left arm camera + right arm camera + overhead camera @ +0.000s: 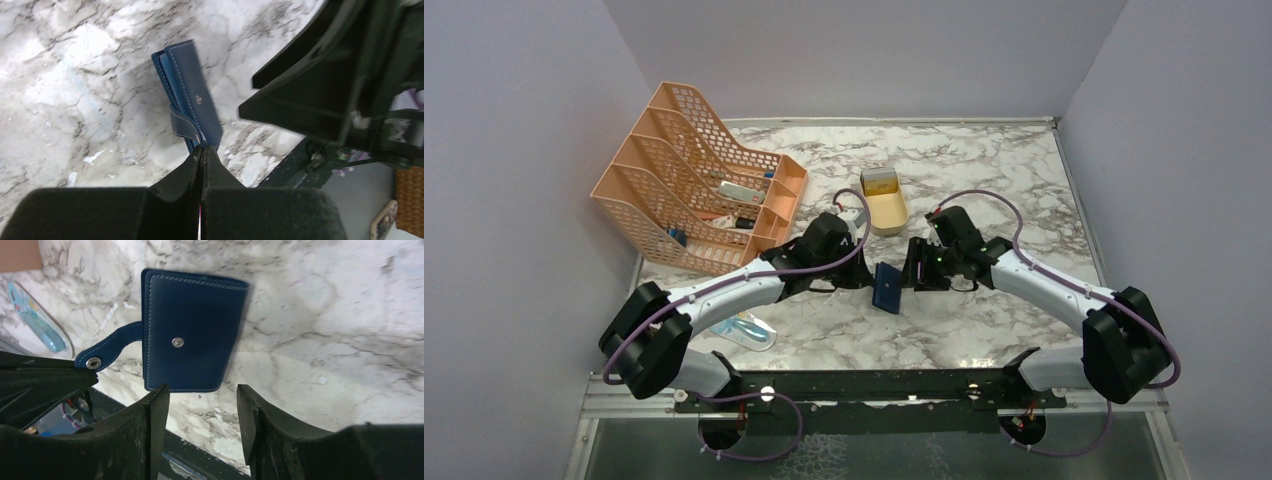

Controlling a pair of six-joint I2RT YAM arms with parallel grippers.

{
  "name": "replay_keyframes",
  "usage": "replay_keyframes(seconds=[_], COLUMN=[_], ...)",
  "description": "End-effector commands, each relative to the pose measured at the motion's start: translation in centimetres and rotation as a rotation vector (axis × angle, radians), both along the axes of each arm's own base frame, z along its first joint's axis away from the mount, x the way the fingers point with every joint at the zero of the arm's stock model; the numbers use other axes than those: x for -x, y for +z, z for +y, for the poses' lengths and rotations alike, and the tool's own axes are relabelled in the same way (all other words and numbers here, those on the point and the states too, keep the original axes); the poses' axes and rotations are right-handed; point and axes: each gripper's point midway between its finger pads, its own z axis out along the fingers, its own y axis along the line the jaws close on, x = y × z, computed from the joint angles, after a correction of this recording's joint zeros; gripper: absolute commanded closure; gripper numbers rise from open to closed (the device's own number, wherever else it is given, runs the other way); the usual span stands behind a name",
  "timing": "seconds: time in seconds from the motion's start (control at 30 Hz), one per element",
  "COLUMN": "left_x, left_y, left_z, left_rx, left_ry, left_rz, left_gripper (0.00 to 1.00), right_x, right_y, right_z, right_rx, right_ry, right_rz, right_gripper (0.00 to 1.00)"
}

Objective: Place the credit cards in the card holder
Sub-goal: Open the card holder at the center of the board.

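We see the card holder (192, 335), a smooth navy, leather-like rectangle with pale stitching and a metal snap, at mid-frame over the marble table (994, 180). The left gripper (202, 150) pinches the end of its strap. The right gripper (201, 392) stands parted just below it, not touching. At upper centre, the tan oval tray (896, 218) holds a yellow credit card (879, 181).

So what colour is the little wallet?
The card holder is navy blue with pale stitching, seen best in the right wrist view.
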Motion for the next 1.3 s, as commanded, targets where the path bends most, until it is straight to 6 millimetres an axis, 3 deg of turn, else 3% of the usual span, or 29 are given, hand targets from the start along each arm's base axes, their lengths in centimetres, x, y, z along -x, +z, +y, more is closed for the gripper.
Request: replay_keyframes(seconds=[0.0,0.2,0.4,0.63,0.83,1.1,1.27], left_x=[-0.2,0.0,0.2,-0.2,0.0,0.3,0.4], left_y=[3.1,3.1,3.2,2.2,0.2,-0.7,-1.0], left_z=[-1.4,-1.4,-1.4,-0.3,1.3,1.9,2.2], left_rx=[0.129,0.133,0.138,0.071,-0.021,-0.045,-0.062], left_ry=[-0.018,-0.023,-0.024,0.012,0.035,0.040,0.041], left_rz=[-0.047,-0.039,-0.035,-0.038,-0.027,-0.018,-0.019], left_gripper=[1.00,1.00,1.00,1.00,1.00,1.00,1.00], right_x=[0.0,0.2,-0.1,-0.8,-0.9,-0.9,-1.7], right_y=[1.4,1.9,1.0,-0.1,-0.3,-0.9,-0.2], right_z=[2.4,4.2,4.5,2.1,0.2,-1.0,-1.1], right_rx=[-0.047,-0.073,-0.055,0.090,0.177,0.239,0.255], right_ry=[0.019,0.043,0.038,-0.024,-0.036,-0.037,-0.045], right_rz=[-0.005,-0.008,0.003,-0.013,-0.043,-0.053,-0.089], right_gripper=[0.46,0.44,0.44,0.54,0.55,0.55,0.62])
